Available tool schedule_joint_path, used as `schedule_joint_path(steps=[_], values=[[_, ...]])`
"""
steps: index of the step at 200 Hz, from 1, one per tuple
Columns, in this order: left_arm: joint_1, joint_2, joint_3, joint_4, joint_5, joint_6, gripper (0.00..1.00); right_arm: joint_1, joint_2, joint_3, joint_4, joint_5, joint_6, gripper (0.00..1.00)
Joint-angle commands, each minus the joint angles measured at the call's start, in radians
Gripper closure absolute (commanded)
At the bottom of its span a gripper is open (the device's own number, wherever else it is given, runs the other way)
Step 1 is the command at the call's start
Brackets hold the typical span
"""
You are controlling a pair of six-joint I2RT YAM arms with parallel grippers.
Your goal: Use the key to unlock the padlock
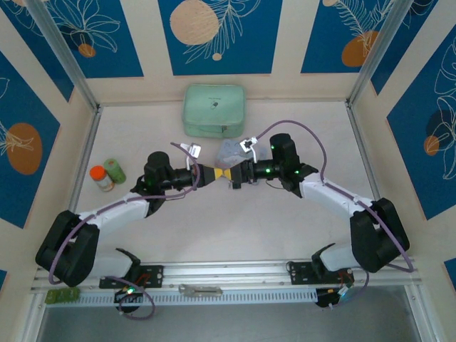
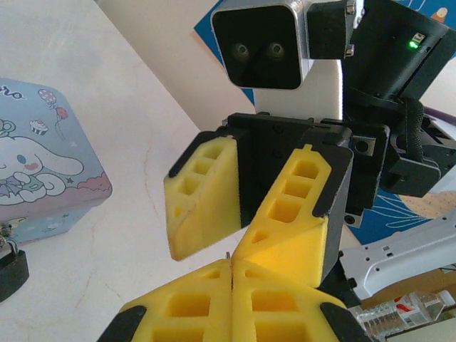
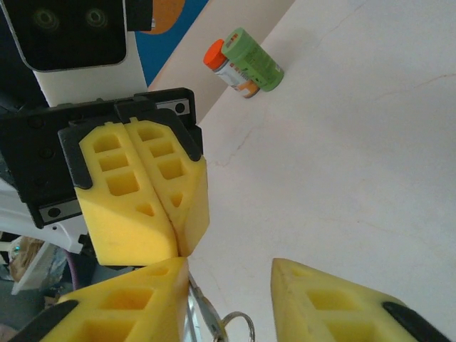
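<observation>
Handover, seemingly, just beside the tin: the key is pinched in the closed left gripper, its ring flanked by the open right gripper. The padlock is seen at the tin's front edge; closing on the ring is needed next.

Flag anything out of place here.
A grey metal tool lies on the slotted rail at the near edge, off the table, which looks stray. The left end effector pinches the key by just its tip. Nothing looks spilled or damaged.
</observation>
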Motion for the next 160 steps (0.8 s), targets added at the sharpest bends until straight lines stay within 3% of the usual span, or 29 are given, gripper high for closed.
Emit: schedule_joint_path(steps=[1,84,135,152,156,160], values=[[0.007,0.0,0.028,0.035,0.016,0.007,1.0,0.008,0.008,-0.015,0.023,-0.04,0.012,0.69],[0.007,-0.002,0.013,0.059,-0.02,0.005,1.0,0.011,-0.019,-0.059,0.039,-0.047,0.057,0.69],[0.006,0.003,-0.002,0.105,-0.014,-0.03,1.0,0.011,-0.008,-0.038,0.045,-0.048,0.038,0.98],[0.005,0.003,-0.006,0.108,-0.018,-0.043,1.0,0.013,-0.002,-0.027,0.043,-0.048,0.025,1.0],[0.005,0.0,-0.007,0.097,-0.027,-0.045,0.92,0.013,-0.002,-0.025,0.04,-0.048,0.021,1.0],[0.006,-0.004,-0.008,0.087,-0.036,-0.044,0.75,0.013,-0.002,-0.024,0.037,-0.045,0.015,1.0]])
